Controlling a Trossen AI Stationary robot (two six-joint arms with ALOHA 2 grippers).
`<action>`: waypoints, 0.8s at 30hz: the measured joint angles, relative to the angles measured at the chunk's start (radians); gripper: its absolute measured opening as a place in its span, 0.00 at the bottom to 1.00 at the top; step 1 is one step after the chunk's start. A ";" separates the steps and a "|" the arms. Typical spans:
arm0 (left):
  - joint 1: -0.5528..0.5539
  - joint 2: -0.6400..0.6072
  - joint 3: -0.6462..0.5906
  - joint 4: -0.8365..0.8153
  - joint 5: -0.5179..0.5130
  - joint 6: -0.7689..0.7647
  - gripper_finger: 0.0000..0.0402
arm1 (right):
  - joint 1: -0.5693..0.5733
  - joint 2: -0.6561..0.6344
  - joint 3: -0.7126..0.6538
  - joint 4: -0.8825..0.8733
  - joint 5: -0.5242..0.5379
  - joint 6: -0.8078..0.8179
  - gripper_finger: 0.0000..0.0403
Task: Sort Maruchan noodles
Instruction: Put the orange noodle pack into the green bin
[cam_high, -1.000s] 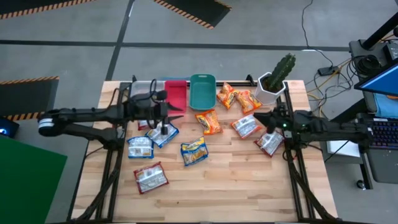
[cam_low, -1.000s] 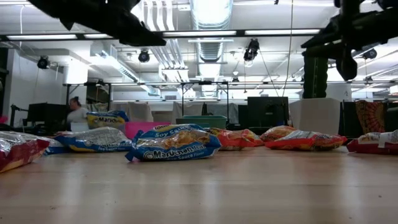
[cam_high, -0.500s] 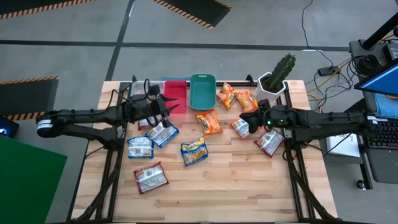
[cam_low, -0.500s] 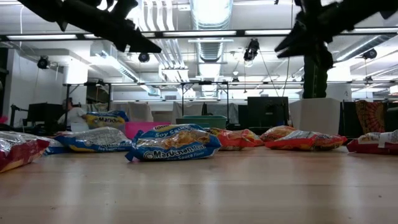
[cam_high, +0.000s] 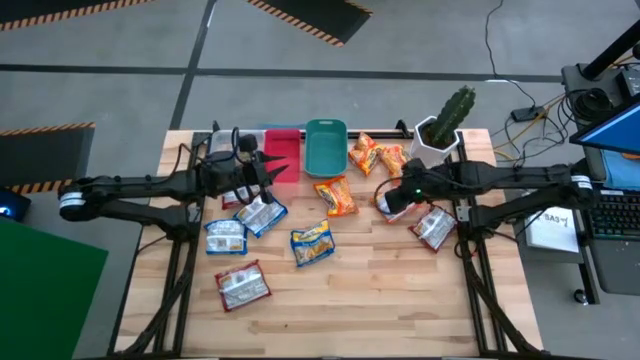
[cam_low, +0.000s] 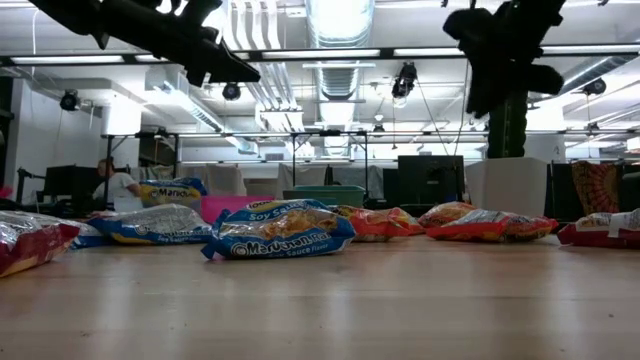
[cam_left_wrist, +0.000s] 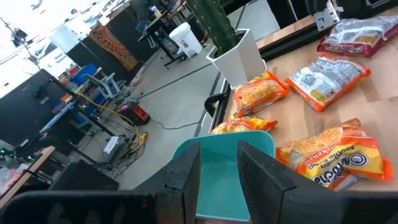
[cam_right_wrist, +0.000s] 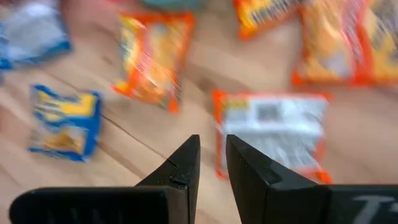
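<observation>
While both grippers hang empty above the table, sorting has hardly begun.
Right gripper (cam_high: 392, 198), fingers a narrow gap apart and holding nothing, hovers over an orange packet (cam_right_wrist: 273, 134) lying face down just ahead of its tips; so small a gap could skid off the crinkly film or shove the packet into its neighbours. Left gripper (cam_high: 268, 170), fingers slightly apart and empty, points at the teal bin (cam_left_wrist: 225, 177). Since a second ago the right arm has swung inward over the packets, and the left has turned its fingers toward the bins.
</observation>
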 joint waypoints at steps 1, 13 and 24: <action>0.000 0.000 0.000 0.000 0.000 0.003 0.22 | 0.000 0.019 0.017 -0.041 -0.010 0.026 0.17; 0.000 0.000 0.000 0.003 -0.002 0.001 0.22 | 0.000 0.221 0.125 -0.151 -0.124 0.088 0.39; 0.000 0.001 0.000 0.003 -0.001 -0.005 0.22 | 0.000 0.384 0.174 -0.150 -0.063 -0.121 0.57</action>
